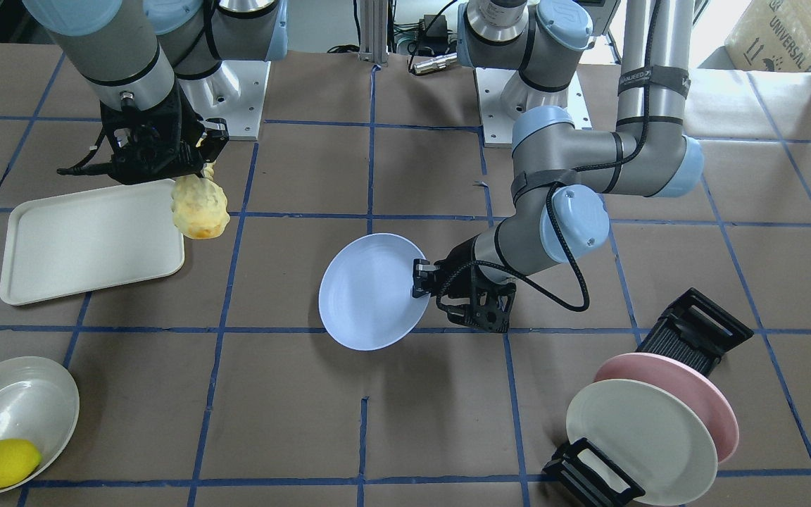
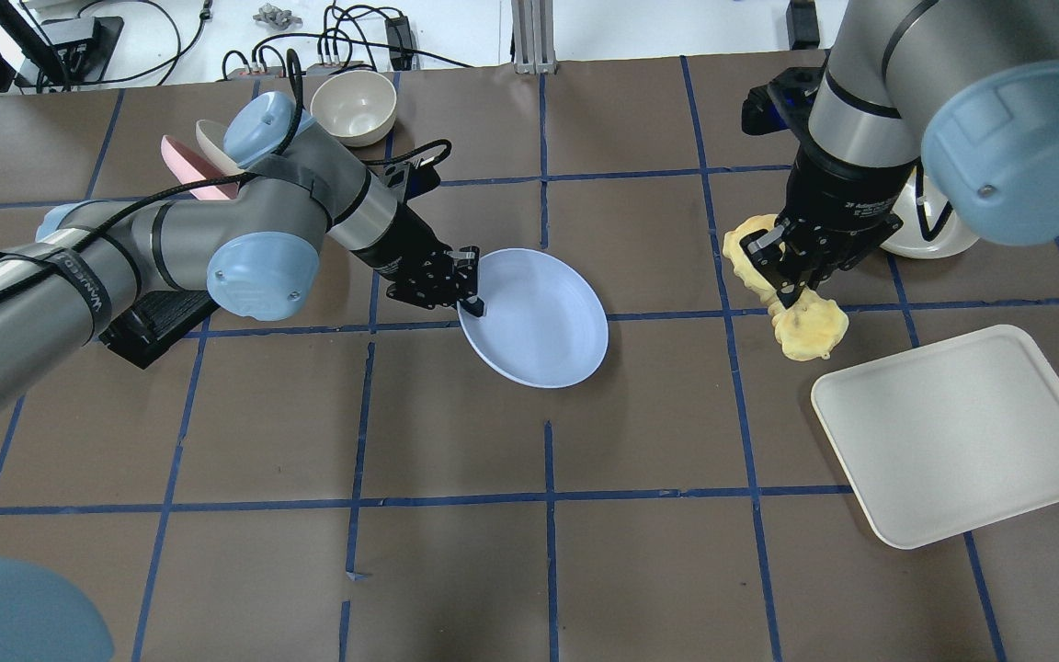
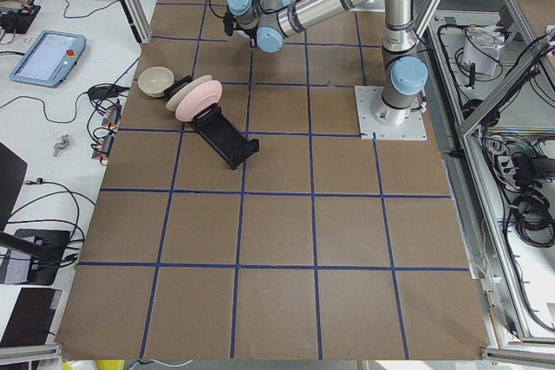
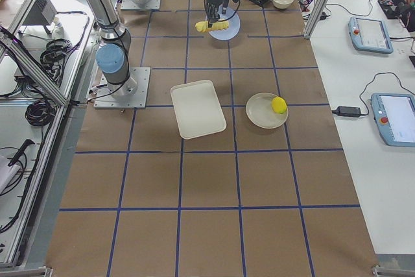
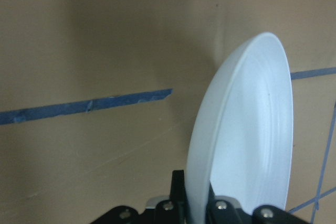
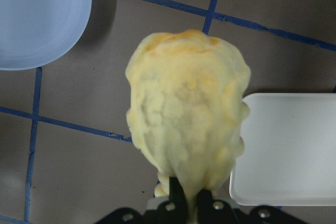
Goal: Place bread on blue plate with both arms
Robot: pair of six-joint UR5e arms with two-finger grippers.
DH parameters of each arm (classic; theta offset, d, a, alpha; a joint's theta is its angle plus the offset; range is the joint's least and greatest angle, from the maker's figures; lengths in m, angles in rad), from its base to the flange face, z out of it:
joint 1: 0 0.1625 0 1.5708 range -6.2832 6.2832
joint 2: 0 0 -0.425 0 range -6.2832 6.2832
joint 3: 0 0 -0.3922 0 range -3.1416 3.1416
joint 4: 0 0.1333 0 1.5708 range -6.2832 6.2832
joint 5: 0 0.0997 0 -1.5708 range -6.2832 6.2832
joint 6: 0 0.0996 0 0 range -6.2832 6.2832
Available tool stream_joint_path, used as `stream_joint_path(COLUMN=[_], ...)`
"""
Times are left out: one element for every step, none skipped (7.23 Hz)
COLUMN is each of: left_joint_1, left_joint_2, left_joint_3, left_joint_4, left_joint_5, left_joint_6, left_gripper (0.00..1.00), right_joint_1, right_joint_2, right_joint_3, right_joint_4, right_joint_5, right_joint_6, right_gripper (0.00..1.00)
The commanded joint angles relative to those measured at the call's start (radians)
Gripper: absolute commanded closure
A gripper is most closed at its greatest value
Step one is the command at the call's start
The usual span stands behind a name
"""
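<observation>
The golden-yellow bumpy bread [image 1: 199,205] hangs from my right gripper [image 1: 203,156], which is shut around its middle and holds it above the table beside the cream tray. It also shows in the overhead view [image 2: 801,317] and the right wrist view [image 6: 186,111]. The pale blue plate [image 1: 372,290] is held tilted above the middle of the table. My left gripper [image 1: 420,280] is shut on its rim. The plate also shows in the overhead view [image 2: 539,320], in the left wrist view [image 5: 247,140] and at the top left of the right wrist view [image 6: 39,17].
A cream tray [image 1: 89,239] lies below the bread's side. A white bowl [image 1: 15,408] holds a yellow lemon [image 1: 2,462]. A pink plate [image 1: 687,394] and a cream-white plate [image 1: 641,440] stand in a black rack [image 1: 694,327]. A cream bowl [image 2: 359,106] sits at the far edge.
</observation>
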Motion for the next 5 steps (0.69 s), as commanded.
stream_joint_path(left_joint_1=[-0.019,-0.022,-0.021,-0.009,-0.001], left_joint_2=[-0.053,-0.05,-0.018,0.007,0.048], left_joint_3=[-0.014,-0.018,-0.005,0.001,0.003], left_joint_4=[0.122,0.124,0.121,0.109,0.082], left_joint_5=[-0.004,0.002,0.008,0.051,0.142], left_joint_6=[-0.003,-0.021,-0.035,-0.034,-0.032], left_gripper=[0.53,0.01,0.0,0.0,0.0], right_joint_1=[0.006,0.006,0.008,0.009,0.011], right_joint_2=[0.002,0.002,0.001,0.001,0.007], right_joint_3=[0.013,0.011,0.01,0.017,0.016], right_joint_4=[-0.016,-0.016,-0.015,-0.016,-0.018], right_joint_5=[0.01,0.02,0.021,0.021,0.022], right_joint_6=[0.002,0.002,0.002,0.002,0.005], right_gripper=[0.89,0.88,0.88,0.88,0.88])
